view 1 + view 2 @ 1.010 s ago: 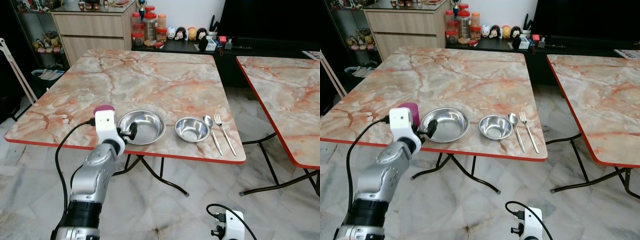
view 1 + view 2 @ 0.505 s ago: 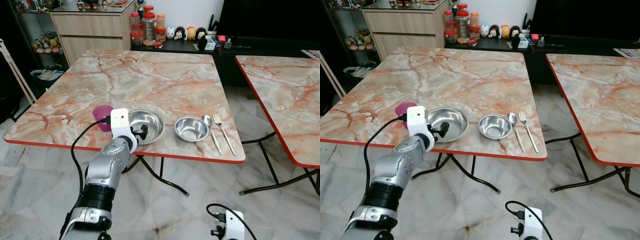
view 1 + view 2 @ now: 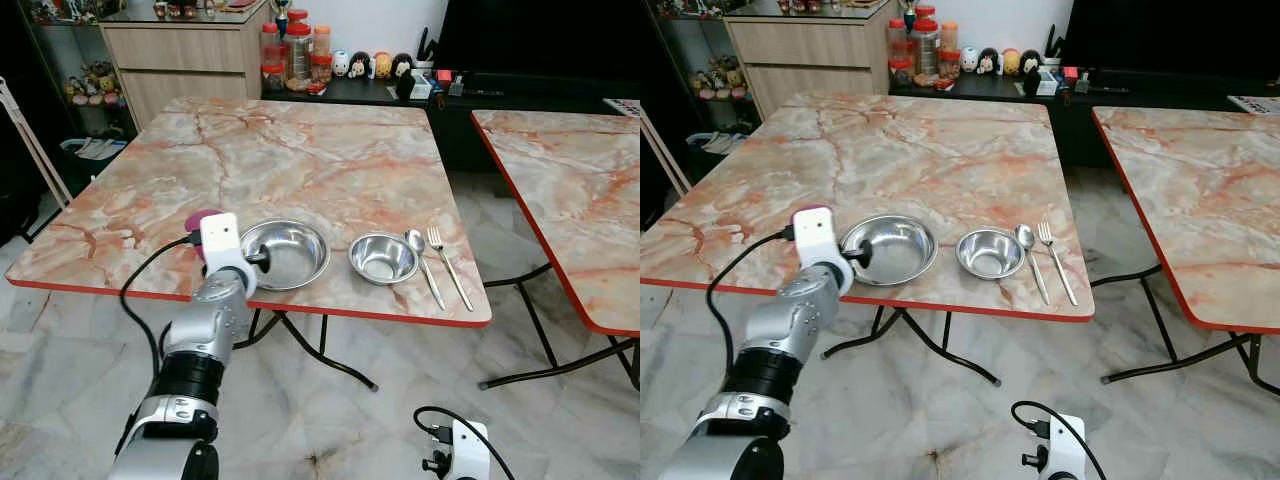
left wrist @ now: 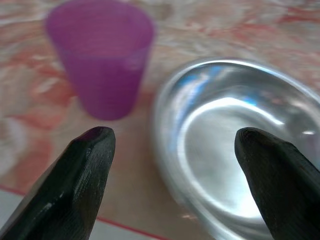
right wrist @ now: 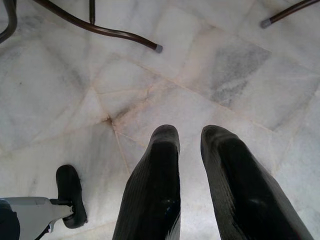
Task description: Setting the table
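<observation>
Head cam, left eye: I see the marble table (image 3: 300, 150) w/ a row of things along its near edge. From the near-left corner side going right: purple cup (image 3: 199, 217), mostly hidden behind my left wrist; big steel bowl (image 3: 285, 254); small steel bowl (image 3: 383, 258); then spoon (image 3: 424, 263) and fork (image 3: 448, 264) lying side by side toward the near-right corner. Left gripper (image 3: 258, 262) sits at the near edge, at the big bowl's left rim. Right arm hangs low over the floor (image 3: 400, 420), wrist at the bottom of the frame. A 2nd table (image 3: 580, 180) stands to the right; cabinet and jars behind the far edge.

Right eye: same layout, cup (image 3: 812, 211) just peeking out behind the wrist cam.

Left wrist cam: fingers (image 4: 80, 185) spread wide apart, nothing between them. Cup (image 4: 102, 60) upright, just beside the big bowl (image 4: 240, 145); can't tell if they touch.

Right wrist cam: right gripper (image 5: 190, 145) points at marble floor tiles (image 5: 75, 75); fingers nearly together w/ a narrow gap, holding nothing. Table legs at the frame's edge.
</observation>
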Robot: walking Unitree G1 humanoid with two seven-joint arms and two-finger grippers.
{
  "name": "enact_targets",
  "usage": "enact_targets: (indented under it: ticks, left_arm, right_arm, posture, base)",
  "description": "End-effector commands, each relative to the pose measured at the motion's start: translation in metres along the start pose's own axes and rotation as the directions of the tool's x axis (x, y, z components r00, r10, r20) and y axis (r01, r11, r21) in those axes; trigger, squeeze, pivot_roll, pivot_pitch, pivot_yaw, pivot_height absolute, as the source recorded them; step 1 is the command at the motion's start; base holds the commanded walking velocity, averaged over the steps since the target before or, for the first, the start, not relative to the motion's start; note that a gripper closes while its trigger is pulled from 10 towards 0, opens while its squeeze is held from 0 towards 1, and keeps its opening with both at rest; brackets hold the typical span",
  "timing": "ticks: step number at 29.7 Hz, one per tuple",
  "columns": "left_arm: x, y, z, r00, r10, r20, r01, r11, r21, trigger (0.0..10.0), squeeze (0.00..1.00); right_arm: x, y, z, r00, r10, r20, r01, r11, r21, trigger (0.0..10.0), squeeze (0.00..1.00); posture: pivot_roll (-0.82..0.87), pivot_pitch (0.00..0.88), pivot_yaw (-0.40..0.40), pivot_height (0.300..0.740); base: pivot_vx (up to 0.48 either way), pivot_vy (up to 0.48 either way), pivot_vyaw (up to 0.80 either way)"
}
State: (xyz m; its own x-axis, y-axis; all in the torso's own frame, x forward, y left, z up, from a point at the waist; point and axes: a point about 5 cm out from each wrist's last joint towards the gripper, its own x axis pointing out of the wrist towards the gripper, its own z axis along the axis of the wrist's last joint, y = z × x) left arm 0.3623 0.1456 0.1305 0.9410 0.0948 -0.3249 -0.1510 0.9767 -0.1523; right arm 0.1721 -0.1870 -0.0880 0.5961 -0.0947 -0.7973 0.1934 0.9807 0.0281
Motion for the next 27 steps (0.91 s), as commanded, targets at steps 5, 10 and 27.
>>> enact_targets:
  ticks: [5, 10, 27]
  left_arm:
    - [0.004, 0.0, -0.001, 1.0, 0.026, 0.0, -0.026, 1.0, -0.004, 10.0, 0.0]
    - [0.007, -0.004, -0.003, 1.0, 0.014, -0.012, -0.014, 0.999, -0.034, 10.0, 0.0]
    - [0.013, -0.011, -0.008, 0.999, -0.001, -0.05, -0.002, 0.998, -0.068, 10.0, 0.0]
  right_arm:
    - [0.0, 0.0, 0.0, 1.0, -0.001, -0.006, 0.001, 1.0, 0.003, 10.0, 0.0]
    - [0.0, 0.0, 0.0, 1.0, -0.002, -0.005, 0.003, 1.0, 0.004, 10.0, 0.0]
    - [0.0, -0.004, 0.001, 1.0, -0.011, -0.003, 0.011, 1.0, 0.006, 10.0, 0.0]
  posture:
    - [0.05, 0.0, -0.022, 0.74]
    - [0.05, 0.0, -0.023, 0.74]
    - [0.03, 0.0, -0.023, 0.74]
  base:
    - [0.0, 0.0, 0.0]
    - [0.0, 0.0, 0.0]
    - [0.0, 0.0, 0.0]
